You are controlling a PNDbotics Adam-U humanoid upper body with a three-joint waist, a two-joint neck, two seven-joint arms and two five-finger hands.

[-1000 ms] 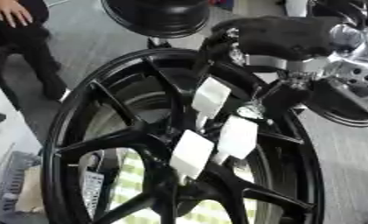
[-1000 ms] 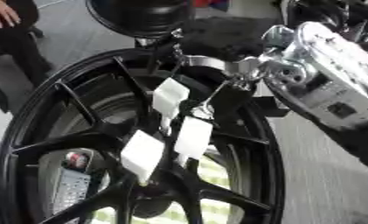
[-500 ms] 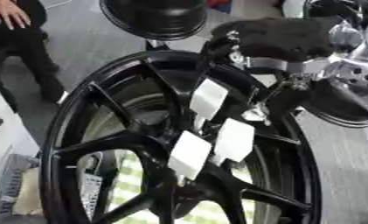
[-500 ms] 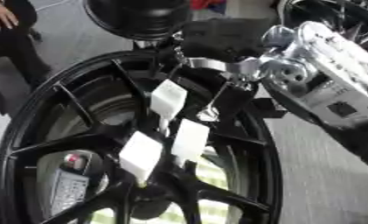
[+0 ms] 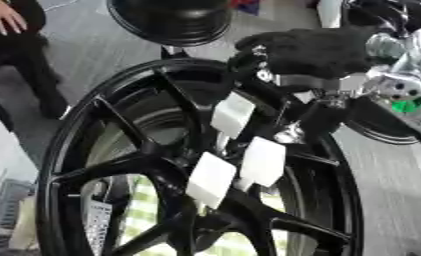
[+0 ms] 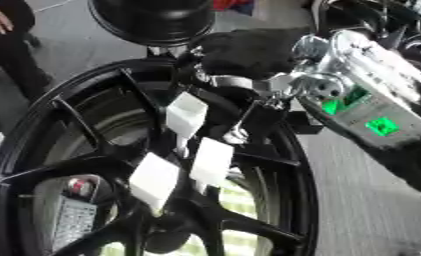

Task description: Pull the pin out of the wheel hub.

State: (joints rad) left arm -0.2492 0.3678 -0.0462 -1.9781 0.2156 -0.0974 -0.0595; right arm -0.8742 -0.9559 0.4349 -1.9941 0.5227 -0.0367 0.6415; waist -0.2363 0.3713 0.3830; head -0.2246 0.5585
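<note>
Black spoked wheel hub point(image 5: 161, 165), lying flat, three white tags point(image 5: 262, 161) at its centre; right hand point(image 5: 314, 50) beside the tags, finger state indiscernible; pin not distinguishable among the tags.

A workshop or garage floor: black alloy wheel hub point(image 5: 161, 165) lying flat, another wheel point(image 5: 170, 20) behind, grey carpet floor point(image 5: 397, 200).

- Light is bright and even, no hard shadows.
- Pictures are soft; the black wheel hub point(image 5: 161, 165) loses detail.
- White tags point(image 5: 262, 161) on it look overexposed.
</note>
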